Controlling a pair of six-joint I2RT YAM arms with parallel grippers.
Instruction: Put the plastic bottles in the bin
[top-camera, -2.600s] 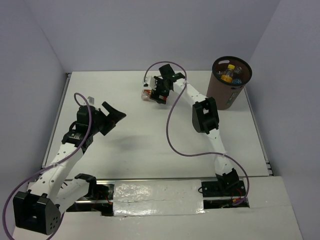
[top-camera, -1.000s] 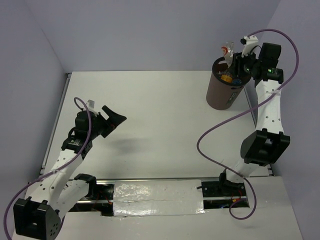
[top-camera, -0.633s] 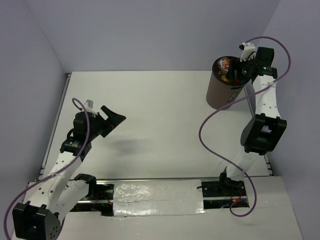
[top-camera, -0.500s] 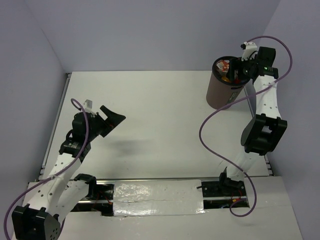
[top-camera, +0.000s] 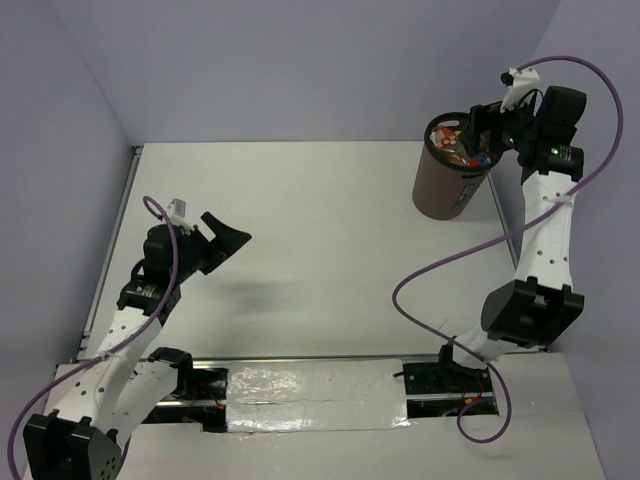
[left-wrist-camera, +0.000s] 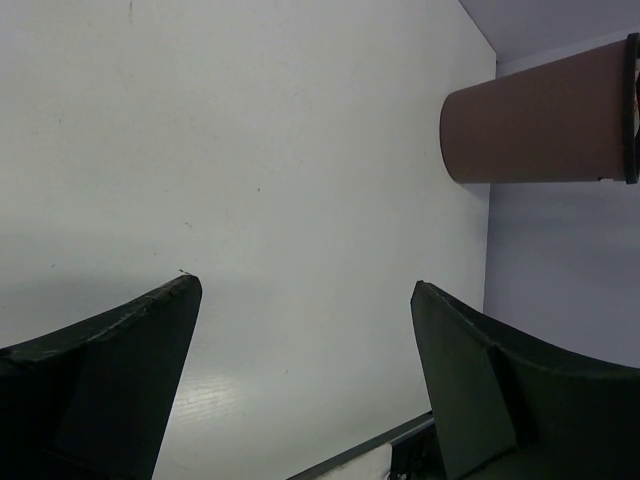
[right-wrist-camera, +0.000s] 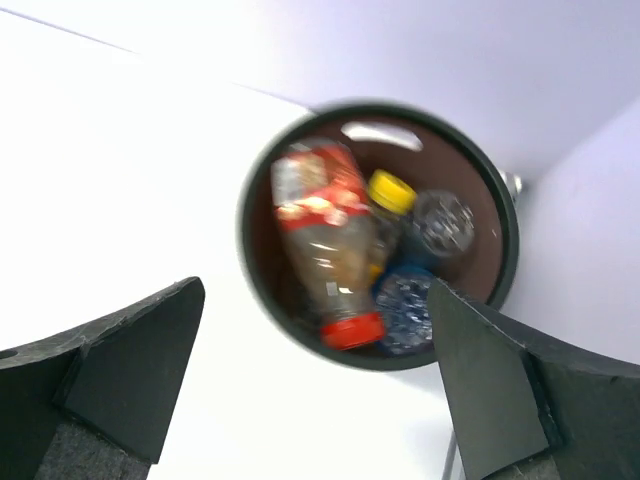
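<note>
Several plastic bottles (right-wrist-camera: 400, 250) lay inside the bin (top-camera: 445, 185), straight below my right pincer (top-camera: 492, 132), whose jaws stood wide apart and empty. The red-labelled bottle (right-wrist-camera: 325, 240) lay uppermost, its long axis slanting across the mouth. My left pincer (top-camera: 222, 235), likewise spread and empty, hung over the tabletop (top-camera: 330, 230), well apart from the bin

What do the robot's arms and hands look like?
The left arm and right arm are white tubes with black joints. A purple cable loops along each. The left hand and right hand each have two dark, wedge-shaped fingers.
</note>
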